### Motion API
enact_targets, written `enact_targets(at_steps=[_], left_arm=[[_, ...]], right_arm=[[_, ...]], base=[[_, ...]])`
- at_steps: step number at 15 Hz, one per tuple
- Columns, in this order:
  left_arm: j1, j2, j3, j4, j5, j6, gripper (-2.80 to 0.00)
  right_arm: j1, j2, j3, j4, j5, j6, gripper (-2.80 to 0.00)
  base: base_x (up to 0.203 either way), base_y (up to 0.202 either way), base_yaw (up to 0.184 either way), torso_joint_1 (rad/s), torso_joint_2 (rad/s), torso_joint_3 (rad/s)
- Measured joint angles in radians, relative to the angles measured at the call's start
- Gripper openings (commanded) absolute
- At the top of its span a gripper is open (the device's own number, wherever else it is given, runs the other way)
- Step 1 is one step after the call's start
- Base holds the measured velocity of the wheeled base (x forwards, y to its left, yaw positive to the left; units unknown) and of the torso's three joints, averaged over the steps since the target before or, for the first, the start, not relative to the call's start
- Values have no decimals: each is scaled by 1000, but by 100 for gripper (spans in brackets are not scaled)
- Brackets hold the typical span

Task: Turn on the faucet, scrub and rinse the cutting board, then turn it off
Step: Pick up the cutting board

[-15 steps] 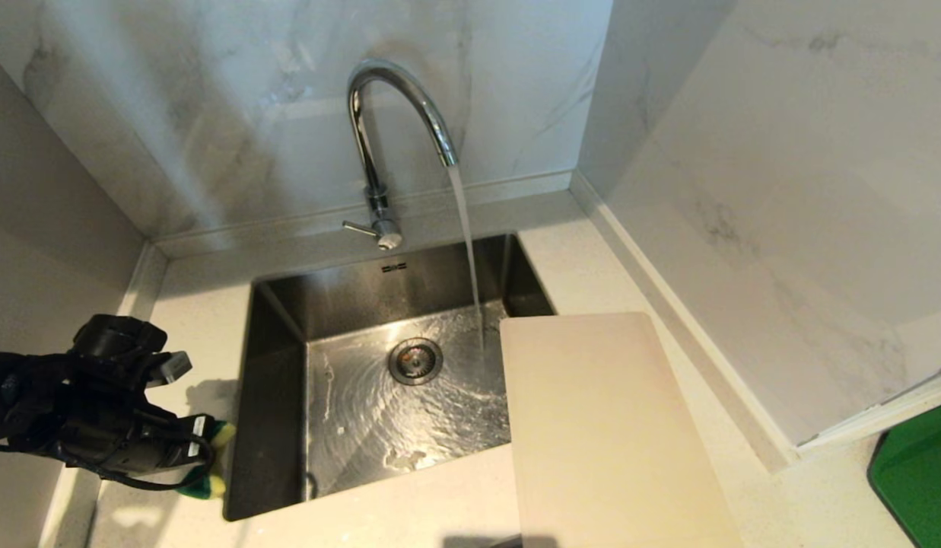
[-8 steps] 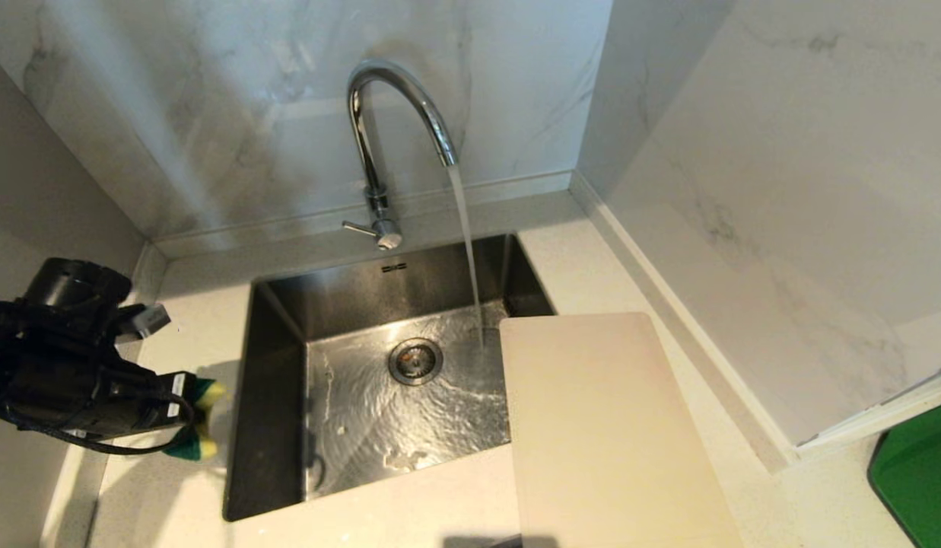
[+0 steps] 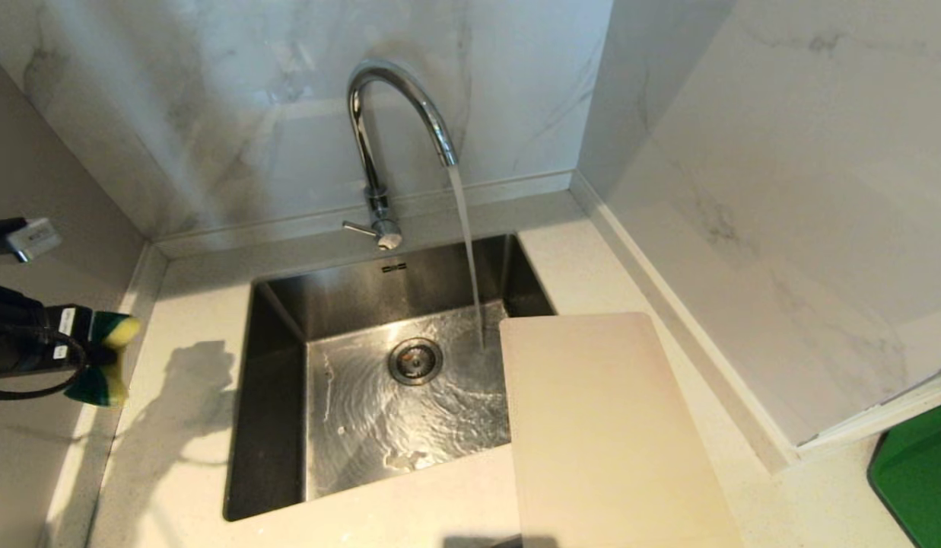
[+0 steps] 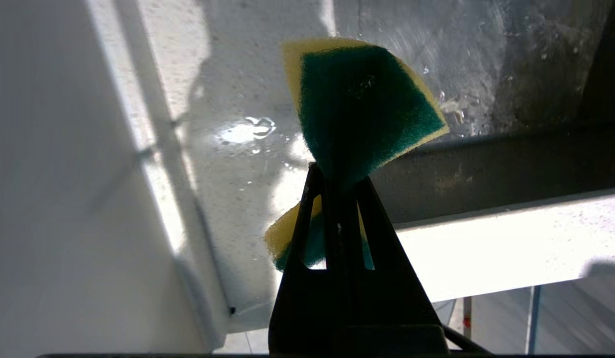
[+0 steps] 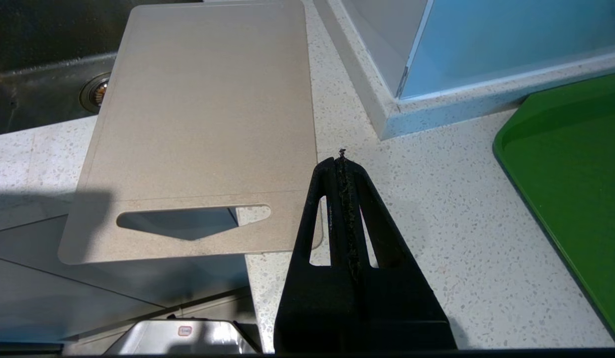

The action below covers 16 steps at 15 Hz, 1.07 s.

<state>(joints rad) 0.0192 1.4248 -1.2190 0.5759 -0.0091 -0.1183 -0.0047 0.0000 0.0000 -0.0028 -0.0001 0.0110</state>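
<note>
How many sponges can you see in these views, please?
1: a green-and-yellow sponge, pinched in the left claw, held above the counter left of the sink. Others could lie outside the views.

Bright daylight on the counter (image 3: 409,525), arm's soft shadow left of the sink (image 3: 276,320), glare on wet steel, sponge (image 4: 359,104) and gripper backlit into silhouette, blown-out counter edge, slight wide-angle bending.

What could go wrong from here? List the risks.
1. The cutting board overhangs the sink and the counter's front edge; scrubbing pressure could tip it.
2. The left hand pinches the sponge only at its middle; it may slip out.
3. The faucet is running; water might splash the counter.
</note>
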Motion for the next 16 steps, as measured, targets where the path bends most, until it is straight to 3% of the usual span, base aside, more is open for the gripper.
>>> enact_targets(at_steps=[2,7,16], left_arm=[[11,-38,-23,56,12,8,-280],[33,-66,-22,64,39,-28,-280],[92,-154,65,67,31,23,-280]], right_arm=[[0,0,0,0,0,0,-280],[0,0,0,0,0,0,-280],[0,0,0,0,0,0,-280]], base=[[0,0,0,0,0,0],[0,0,0,0,0,0],[0,0,0,0,0,0]])
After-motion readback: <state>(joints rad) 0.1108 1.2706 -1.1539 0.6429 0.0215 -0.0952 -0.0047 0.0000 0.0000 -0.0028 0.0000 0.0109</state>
